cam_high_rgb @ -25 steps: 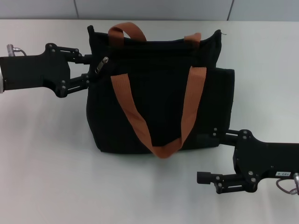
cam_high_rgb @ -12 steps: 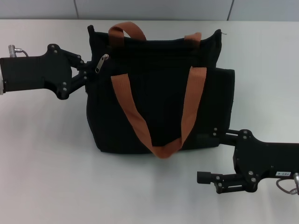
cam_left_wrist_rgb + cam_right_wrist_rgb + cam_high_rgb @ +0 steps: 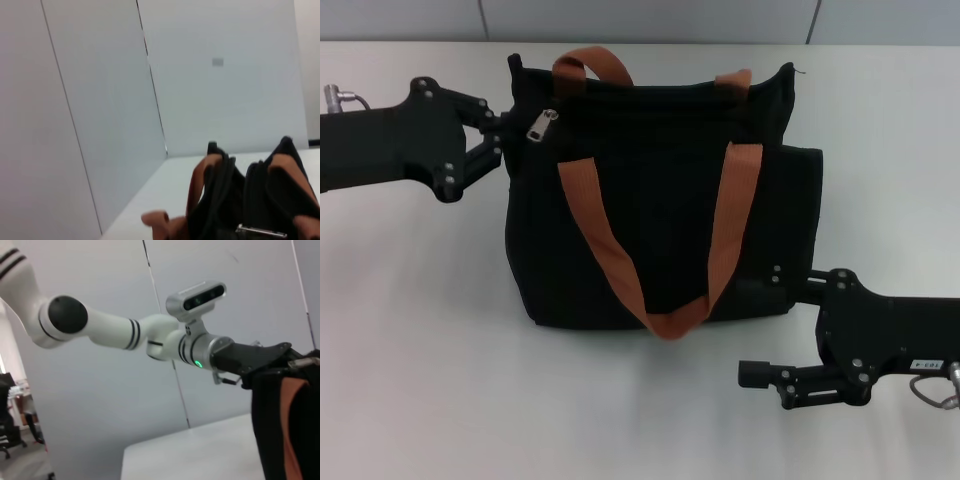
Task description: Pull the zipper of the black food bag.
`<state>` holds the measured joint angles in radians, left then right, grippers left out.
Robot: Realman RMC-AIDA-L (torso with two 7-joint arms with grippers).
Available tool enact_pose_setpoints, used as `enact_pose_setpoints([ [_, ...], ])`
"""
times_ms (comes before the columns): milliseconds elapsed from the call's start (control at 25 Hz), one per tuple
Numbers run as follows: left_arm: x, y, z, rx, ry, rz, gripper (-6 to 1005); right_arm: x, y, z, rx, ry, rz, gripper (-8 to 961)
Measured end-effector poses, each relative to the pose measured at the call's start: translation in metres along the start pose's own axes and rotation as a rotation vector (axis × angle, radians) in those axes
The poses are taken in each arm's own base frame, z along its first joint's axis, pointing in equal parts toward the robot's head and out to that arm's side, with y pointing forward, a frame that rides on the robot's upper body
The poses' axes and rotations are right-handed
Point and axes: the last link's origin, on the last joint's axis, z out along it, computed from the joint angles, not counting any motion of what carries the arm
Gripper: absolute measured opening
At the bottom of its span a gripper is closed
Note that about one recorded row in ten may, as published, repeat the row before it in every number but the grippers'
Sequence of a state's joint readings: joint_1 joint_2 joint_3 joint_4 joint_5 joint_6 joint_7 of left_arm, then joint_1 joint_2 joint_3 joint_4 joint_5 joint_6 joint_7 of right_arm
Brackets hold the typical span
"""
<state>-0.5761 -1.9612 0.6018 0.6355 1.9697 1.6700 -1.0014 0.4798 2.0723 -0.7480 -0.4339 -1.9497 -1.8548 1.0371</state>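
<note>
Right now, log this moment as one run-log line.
left pincer: at bag's left top corner, beside zipper pull | right pincer: open, at bag's lower right | zipper: at left end

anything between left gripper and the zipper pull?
Nothing visible. The left gripper sits at the top corner of the black food bag, with the zipper just beside its fingertips. The nearest orange handle lies beyond the tab.

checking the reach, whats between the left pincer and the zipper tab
Only black bag fabric. In the head view the left pincer sits at the bag's upper corner, and the zipper tab hangs just past it, with nothing else in between.
</note>
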Motion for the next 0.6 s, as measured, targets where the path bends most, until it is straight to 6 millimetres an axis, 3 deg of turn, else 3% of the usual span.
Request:
enact_pose_setpoints([
  [280, 0.002, 0.005, 0.001, 0.014, 0.051, 0.018, 70, -0.020, -0.001, 0.005, -0.053, -0.083, 0.045, 829],
  [600, 0.000, 0.006, 0.000, 0.020, 0.050, 0.024, 71, -0.082, -0.027, 0.009, -0.123, -0.201, 0.272, 828],
])
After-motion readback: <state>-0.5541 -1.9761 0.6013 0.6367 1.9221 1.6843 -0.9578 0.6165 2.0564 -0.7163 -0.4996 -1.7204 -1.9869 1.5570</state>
